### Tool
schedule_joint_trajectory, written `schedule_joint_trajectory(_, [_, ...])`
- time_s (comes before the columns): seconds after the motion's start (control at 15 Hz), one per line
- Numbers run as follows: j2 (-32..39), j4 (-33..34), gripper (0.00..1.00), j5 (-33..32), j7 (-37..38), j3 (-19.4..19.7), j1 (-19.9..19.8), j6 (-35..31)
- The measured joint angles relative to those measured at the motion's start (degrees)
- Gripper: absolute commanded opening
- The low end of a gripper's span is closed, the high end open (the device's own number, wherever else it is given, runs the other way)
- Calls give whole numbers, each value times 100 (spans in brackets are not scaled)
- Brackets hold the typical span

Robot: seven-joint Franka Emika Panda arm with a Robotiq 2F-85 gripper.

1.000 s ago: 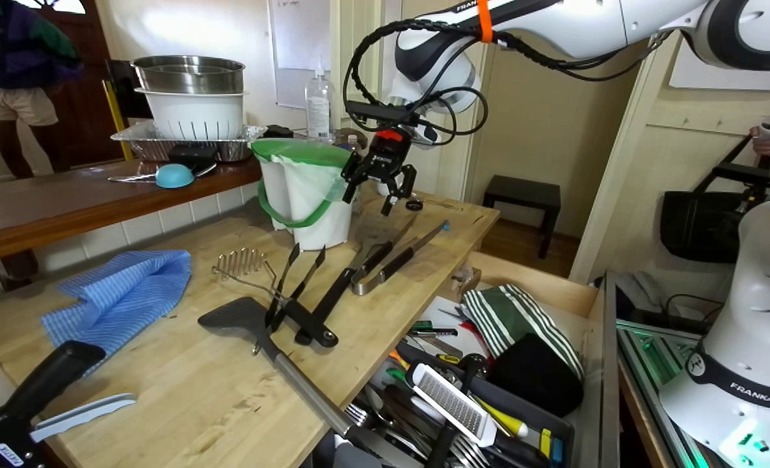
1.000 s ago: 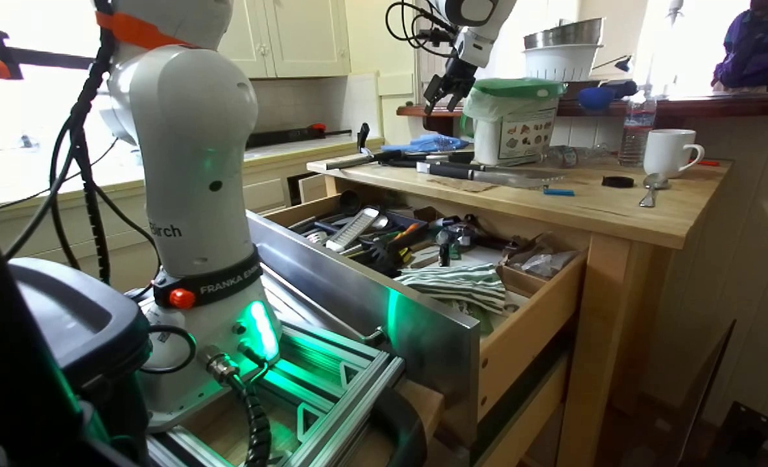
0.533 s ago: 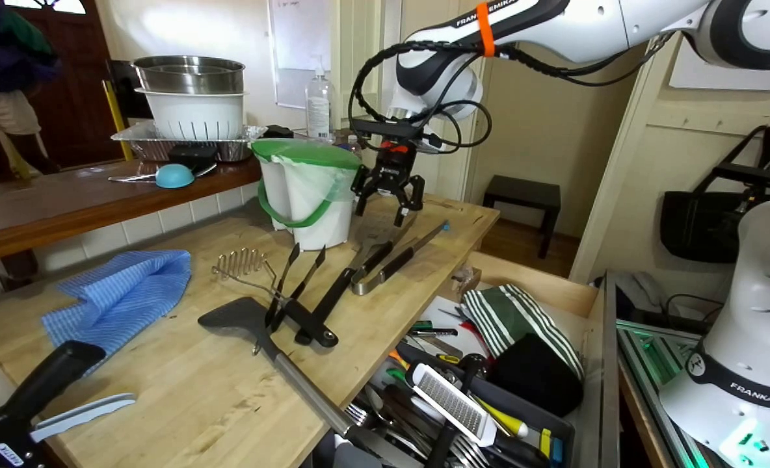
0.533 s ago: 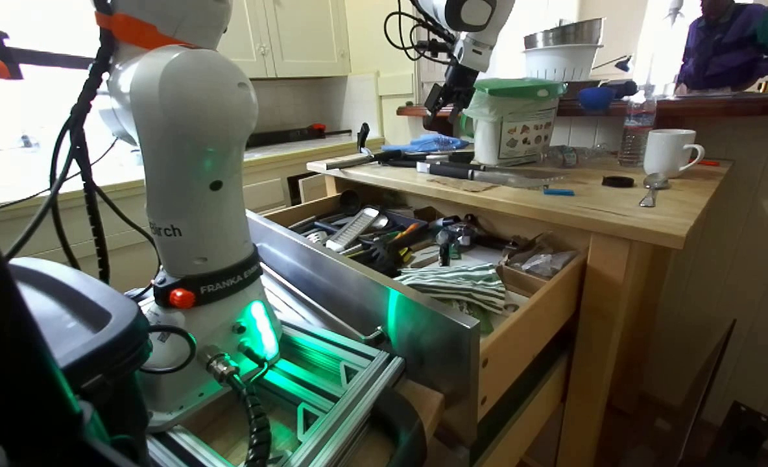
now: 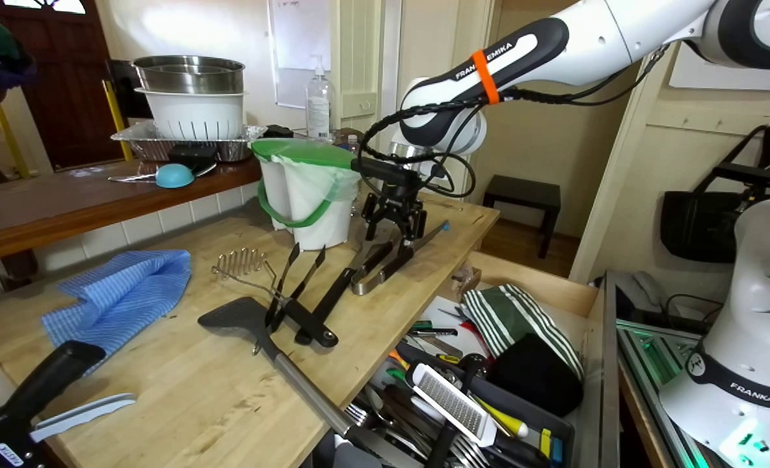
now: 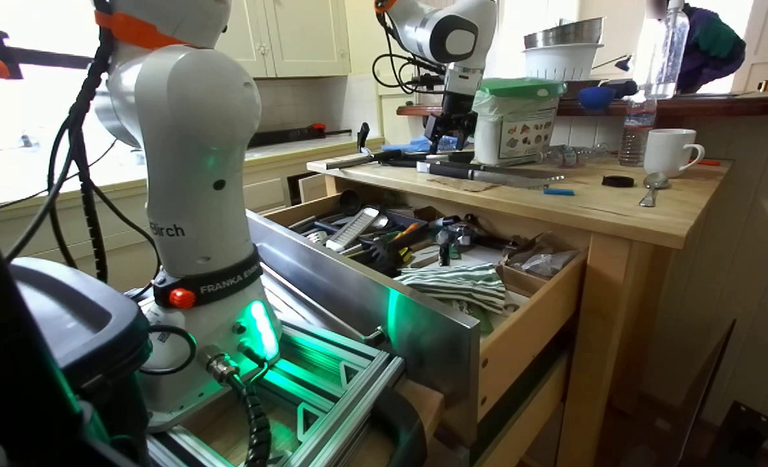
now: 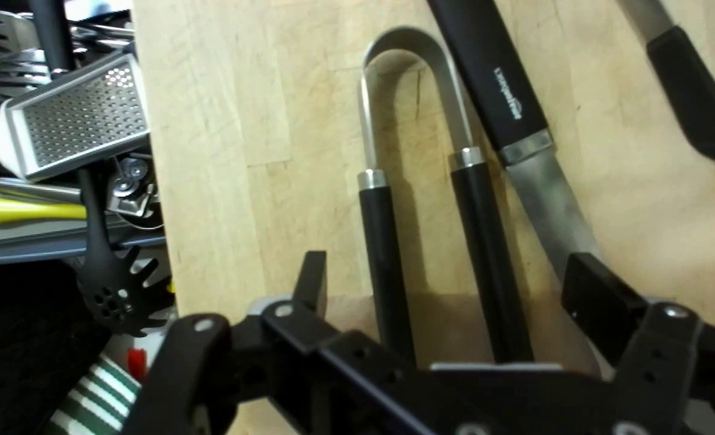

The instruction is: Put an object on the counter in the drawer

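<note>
Counter (image 5: pixel 183 377): long, pale plank wood, fine grain, faint seams, a few dark nicks. Drawer (image 6: pixel 533 334): pulled out below the counter's edge, light-wood side wall, metal-faced front, crammed with black and silver utensils (image 7: pixel 113 287); green-and-white striped cloth (image 5: pixel 508 318) lying inside. Tongs (image 7: pixel 473 187) lie on the counter near that edge, silver bend, black grips. Gripper (image 7: pixel 451 287) above them, fingers (image 7: pixel 312 281) spread wide, one to each side of both grips in the wrist view; contact cannot be told.
</note>
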State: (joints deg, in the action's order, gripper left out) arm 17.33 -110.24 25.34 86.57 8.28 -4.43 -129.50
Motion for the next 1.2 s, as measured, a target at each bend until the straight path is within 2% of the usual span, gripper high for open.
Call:
schedule_joint_trajectory(0.2, [1, -61, 100, -396, 394, 2, 152, -396])
schedule_joint_trajectory(0.6, [47, -16, 100, -1738, 1050, 34, 363, -397])
schedule_joint_trajectory(0.87, [230, 236, 100, -2016, 1060, -6, 445, -387])
schedule_joint_trajectory(1.2, [557, 505, 100, -2060, 1049, -110, 571, -354])
